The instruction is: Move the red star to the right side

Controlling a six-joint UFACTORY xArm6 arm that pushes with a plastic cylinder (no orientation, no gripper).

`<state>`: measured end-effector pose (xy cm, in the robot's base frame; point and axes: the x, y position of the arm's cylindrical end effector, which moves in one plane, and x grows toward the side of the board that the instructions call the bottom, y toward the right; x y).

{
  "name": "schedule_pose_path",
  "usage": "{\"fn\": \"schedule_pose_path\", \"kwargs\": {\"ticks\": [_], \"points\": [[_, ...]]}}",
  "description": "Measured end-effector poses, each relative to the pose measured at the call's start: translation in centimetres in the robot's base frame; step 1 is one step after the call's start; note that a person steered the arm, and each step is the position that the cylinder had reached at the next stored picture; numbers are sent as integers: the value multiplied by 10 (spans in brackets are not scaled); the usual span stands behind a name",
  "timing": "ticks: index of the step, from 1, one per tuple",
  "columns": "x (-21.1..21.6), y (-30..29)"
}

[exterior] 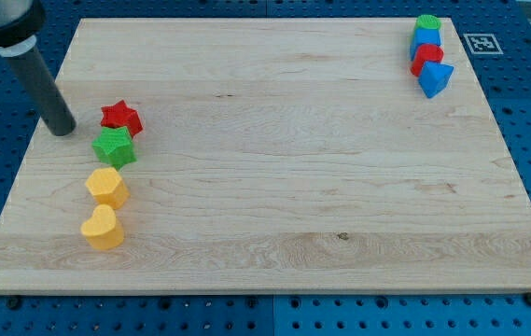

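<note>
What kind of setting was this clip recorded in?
Probably a robotics lab bench: a wooden board lies on a blue perforated table, with a fiducial tag beside it, and my tip sits left of the red star.

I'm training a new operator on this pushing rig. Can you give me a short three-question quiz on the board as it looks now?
1. True or false: my tip touches the red star.
2. Which block lies just below the red star? A) green star B) blue triangle C) yellow block
3. How many blocks are clustered at the view's top right?

Key: 1 false, it is just left of it, apart; 2 A; 3 four.
</note>
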<state>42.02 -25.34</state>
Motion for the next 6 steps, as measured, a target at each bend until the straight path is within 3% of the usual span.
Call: {"fn": "schedule_pose_path", "kwargs": {"ticks": [3, 6], "points": [[1, 104], [18, 300]]}}
